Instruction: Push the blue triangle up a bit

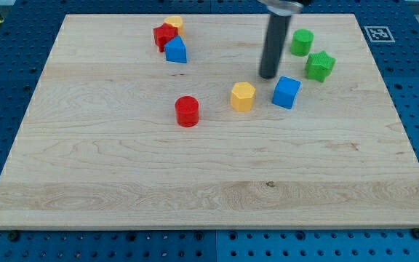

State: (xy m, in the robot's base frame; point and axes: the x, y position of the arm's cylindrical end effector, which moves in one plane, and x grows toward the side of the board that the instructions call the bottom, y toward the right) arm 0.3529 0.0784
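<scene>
The blue triangle [175,51] sits near the view's top left of the wooden board [122,182], touching a red star-like block [164,35] with a yellow block [173,24] just above it. My tip [268,76] is well to the right of the blue triangle. It stands just above a blue cube [286,92] and up and to the right of a yellow hexagon [243,96].
A red cylinder [187,111] stands near the board's middle. A green cylinder [301,42] and a green star [319,65] sit to the right of the rod. A marker tag [375,33] lies off the board's top right corner.
</scene>
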